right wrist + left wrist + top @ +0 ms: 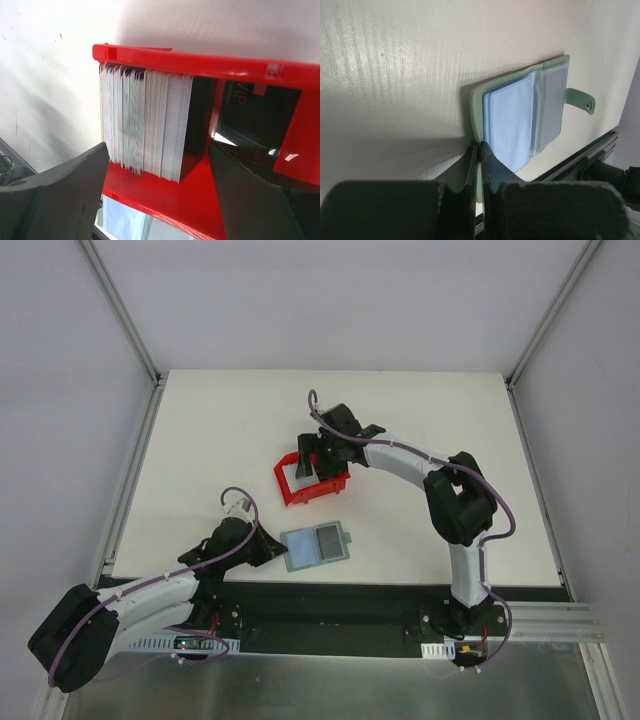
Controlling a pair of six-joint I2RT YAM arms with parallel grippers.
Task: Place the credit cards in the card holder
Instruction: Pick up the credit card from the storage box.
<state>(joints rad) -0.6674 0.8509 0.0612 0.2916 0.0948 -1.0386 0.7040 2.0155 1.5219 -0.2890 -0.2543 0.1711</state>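
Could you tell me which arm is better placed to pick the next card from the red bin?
Right: the right gripper, open, hangs at the cards in the bin; the left gripper is shut on the holder.

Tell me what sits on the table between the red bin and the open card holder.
Nothing. In the top external view, the stretch between the red bin and the card holder is bare white table.
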